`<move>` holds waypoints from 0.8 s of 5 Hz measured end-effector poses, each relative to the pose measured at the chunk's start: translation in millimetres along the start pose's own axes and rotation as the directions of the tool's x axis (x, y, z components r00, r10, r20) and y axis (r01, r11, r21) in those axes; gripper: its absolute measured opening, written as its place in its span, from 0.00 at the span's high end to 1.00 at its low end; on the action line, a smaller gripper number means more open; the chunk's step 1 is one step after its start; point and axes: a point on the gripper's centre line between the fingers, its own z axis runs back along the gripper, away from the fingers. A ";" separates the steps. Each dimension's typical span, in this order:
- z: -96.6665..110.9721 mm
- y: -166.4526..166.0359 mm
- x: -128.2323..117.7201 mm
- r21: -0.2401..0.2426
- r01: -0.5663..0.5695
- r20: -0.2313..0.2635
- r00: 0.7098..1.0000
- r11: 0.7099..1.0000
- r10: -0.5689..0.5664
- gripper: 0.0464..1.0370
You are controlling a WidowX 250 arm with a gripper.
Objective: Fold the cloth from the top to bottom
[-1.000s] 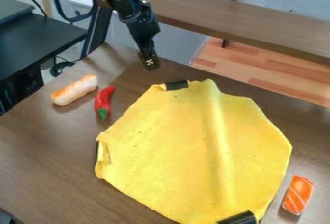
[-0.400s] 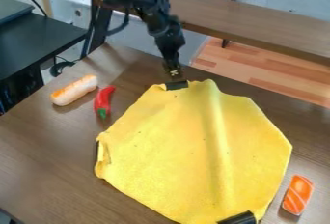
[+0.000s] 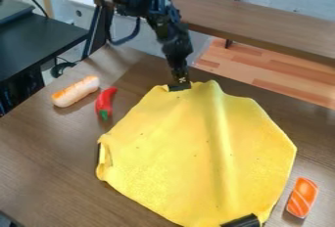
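The black arm enters at the upper left, bends, and slopes steeply down, the pincer at its lower end pointing almost straight down.

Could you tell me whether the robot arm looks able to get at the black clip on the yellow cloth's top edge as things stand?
Probably yes: the gripper is right at that black clip, and nothing seems to block it.

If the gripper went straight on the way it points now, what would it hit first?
Most likely the black strip at the top edge of the yellow cloth. The gripper points down at it, and they may already touch; this single angle leaves the gap unclear.
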 end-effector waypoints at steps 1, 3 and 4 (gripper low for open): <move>-8.1 1.9 -3.9 0.006 -0.011 -0.020 1.000 1.000 0.011 0.09; -20.5 -0.7 -16.2 -0.038 -0.066 -0.020 0.998 0.997 0.065 0.55; -19.4 -0.2 -24.5 -0.058 -0.078 -0.034 0.997 0.995 0.076 0.81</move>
